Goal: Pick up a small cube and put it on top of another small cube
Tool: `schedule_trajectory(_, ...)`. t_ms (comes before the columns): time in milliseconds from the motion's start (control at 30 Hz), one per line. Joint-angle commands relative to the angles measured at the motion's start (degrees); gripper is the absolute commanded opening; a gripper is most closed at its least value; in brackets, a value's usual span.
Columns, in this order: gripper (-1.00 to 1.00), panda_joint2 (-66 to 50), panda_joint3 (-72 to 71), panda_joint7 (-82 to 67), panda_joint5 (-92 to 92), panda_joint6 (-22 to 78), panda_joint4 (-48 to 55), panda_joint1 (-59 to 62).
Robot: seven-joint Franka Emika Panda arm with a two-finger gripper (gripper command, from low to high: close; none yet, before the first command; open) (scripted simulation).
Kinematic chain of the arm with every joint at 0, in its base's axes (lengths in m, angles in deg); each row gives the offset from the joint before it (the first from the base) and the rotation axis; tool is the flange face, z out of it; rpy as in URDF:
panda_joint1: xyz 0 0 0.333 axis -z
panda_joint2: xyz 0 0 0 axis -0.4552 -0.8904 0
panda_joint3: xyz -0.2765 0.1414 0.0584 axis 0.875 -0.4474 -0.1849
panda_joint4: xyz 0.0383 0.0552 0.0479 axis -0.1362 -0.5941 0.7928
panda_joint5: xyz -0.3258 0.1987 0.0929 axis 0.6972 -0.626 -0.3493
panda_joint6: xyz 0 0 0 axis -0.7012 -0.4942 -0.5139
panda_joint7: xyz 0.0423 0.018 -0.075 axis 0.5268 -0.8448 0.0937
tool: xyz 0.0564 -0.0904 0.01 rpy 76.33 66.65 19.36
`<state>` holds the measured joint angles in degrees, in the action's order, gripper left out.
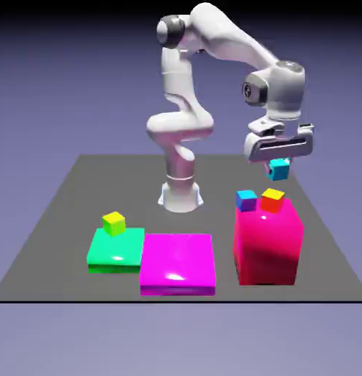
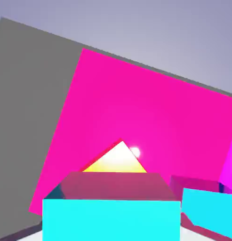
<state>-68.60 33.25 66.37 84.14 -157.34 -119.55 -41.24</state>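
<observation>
Before a blue-violet backdrop, the dark grey tabletop [image 1: 139,187] carries the arm's base [image 1: 180,197] and coloured blocks [image 1: 178,257]; above it, the end effector [image 1: 277,160] grips the teal cube [image 1: 278,170].

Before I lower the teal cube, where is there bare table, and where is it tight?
Bare table shows between the magenta slab and the red block, and behind the green slab. It's crowded on top of the red block, where the blue cube and orange cube sit close together.
</observation>
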Motion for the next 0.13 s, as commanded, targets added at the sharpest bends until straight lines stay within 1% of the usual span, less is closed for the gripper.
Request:
schedule_trajectory(0,-1.00,-0.3,-0.4,0.1,0.2,-0.8,-0.5,0.3)
schedule_trajectory(33,1.00,-0.3,-0.4,0.1,0.2,-0.8,-0.5,0.3)
schedule_trajectory(67,1.00,-0.3,-0.4,0.1,0.2,-0.8,-0.5,0.3)
schedule_trajectory(100,1.00,0.7,0.8,0.1,0.2,1.7,1.0,-0.7)
